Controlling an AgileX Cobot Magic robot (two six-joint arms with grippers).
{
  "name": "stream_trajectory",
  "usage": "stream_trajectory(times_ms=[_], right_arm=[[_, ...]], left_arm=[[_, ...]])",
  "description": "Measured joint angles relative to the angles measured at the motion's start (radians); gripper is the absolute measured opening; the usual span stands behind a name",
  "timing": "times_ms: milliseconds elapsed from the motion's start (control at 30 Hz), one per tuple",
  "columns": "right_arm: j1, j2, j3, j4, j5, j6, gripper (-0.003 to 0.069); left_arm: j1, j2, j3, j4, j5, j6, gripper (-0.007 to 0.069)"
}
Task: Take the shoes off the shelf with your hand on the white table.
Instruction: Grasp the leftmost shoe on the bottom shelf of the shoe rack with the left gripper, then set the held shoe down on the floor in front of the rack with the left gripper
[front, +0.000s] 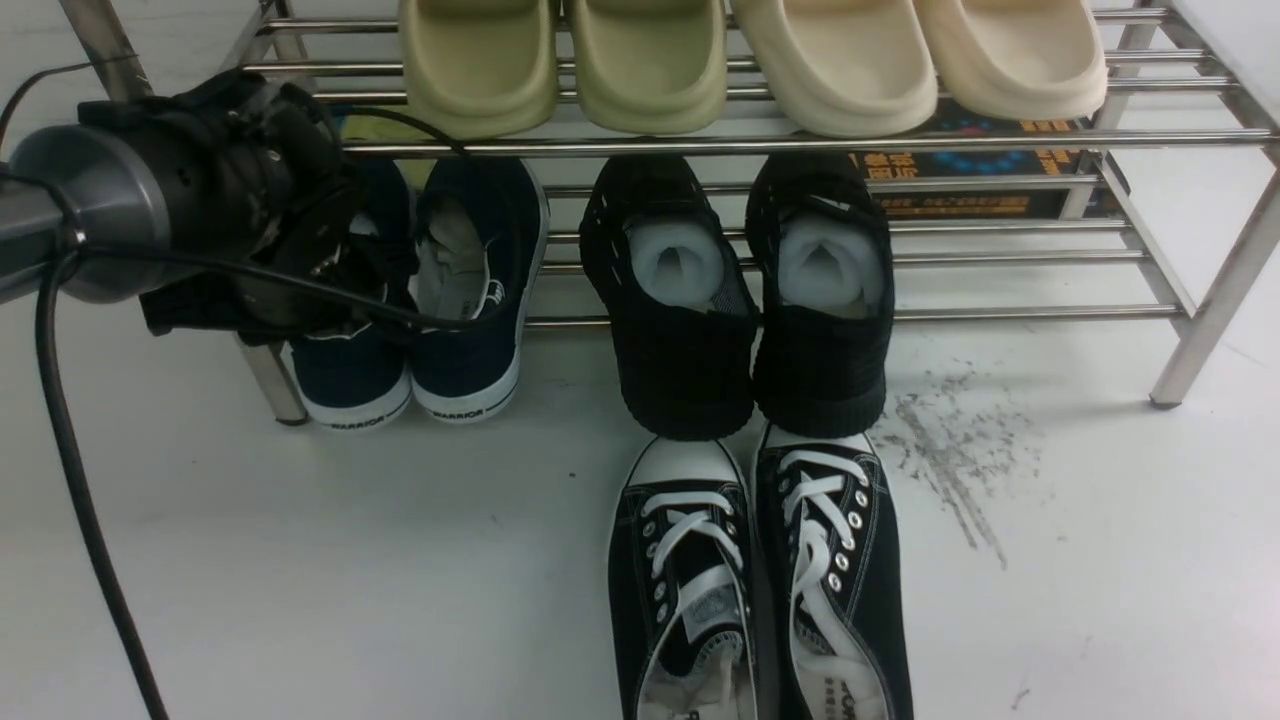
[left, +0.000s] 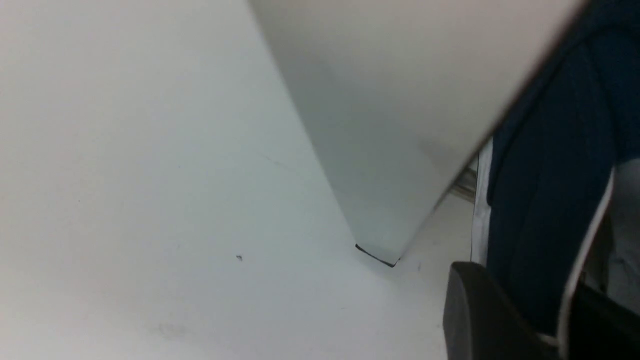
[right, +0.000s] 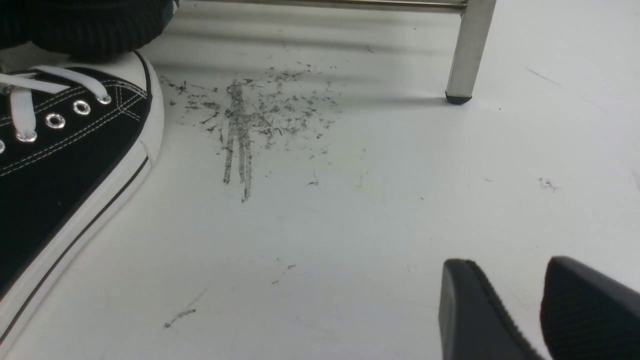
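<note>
Our left end effector (front: 350, 270) clamps the navy WARRIOR slip-on (front: 350, 385) near the left edge of the desk (front: 300, 560); our right end effector (right: 515, 285) sits slightly parted, empty.

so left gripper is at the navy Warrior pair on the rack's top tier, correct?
Not quite: the navy shoes sit on the lower tier of the shelf, beneath the green slides, not on the top tier. The front view shows it. The left gripper is at that pair, as you said.
</note>
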Motion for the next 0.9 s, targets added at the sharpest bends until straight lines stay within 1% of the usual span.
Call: stream_trajectory(times_ms=[33, 67, 100, 133, 200, 267, 333, 533, 767, 900], right_arm=[[0.000, 0.000, 0.000, 0.000, 0.000, 0.000, 0.0237], [0.000, 0.000, 0.000, 0.000, 0.000, 0.000, 0.0237], [0.000, 0.000, 0.000, 0.000, 0.000, 0.000, 0.0237], [0.000, 0.000, 0.000, 0.000, 0.000, 0.000, 0.0237], [0.000, 0.000, 0.000, 0.000, 0.000, 0.000, 0.0237], [0.000, 0.000, 0.000, 0.000, 0.000, 0.000, 0.0237], [0.000, 0.000, 0.000, 0.000, 0.000, 0.000, 0.0237], [0.000, 0.000, 0.000, 0.000, 0.000, 0.000, 0.0237], [0.000, 0.000, 0.000, 0.000, 0.000, 0.000, 0.0237], [0.000, 0.000, 0.000, 0.000, 0.000, 0.000, 0.0237]], left_arm=[[0.000, -0.009, 0.000, -0.018, 0.000, 0.040, 0.0050], [0.000, -0.019, 0.000, -0.040, 0.003, 0.075, 0.0041], [0.000, -0.019, 0.000, -0.040, 0.004, 0.083, 0.0041], [0.000, -0.041, 0.000, -0.066, 0.017, 0.139, 0.0039], [0.000, -0.080, 0.000, -0.109, 0.051, 0.215, 0.0039], [0.000, -0.125, 0.000, -0.143, 0.088, 0.268, 0.0039], [0.000, -0.177, 0.000, -0.171, 0.138, 0.306, 0.0039], [0.000, -0.260, 0.000, -0.203, 0.234, 0.368, 0.0039], [0.000, -0.408, 0.000, -0.352, 0.408, 0.506, 0.0039], [0.000, -0.526, 0.048, -0.407, 0.477, 0.525, 0.0039]])
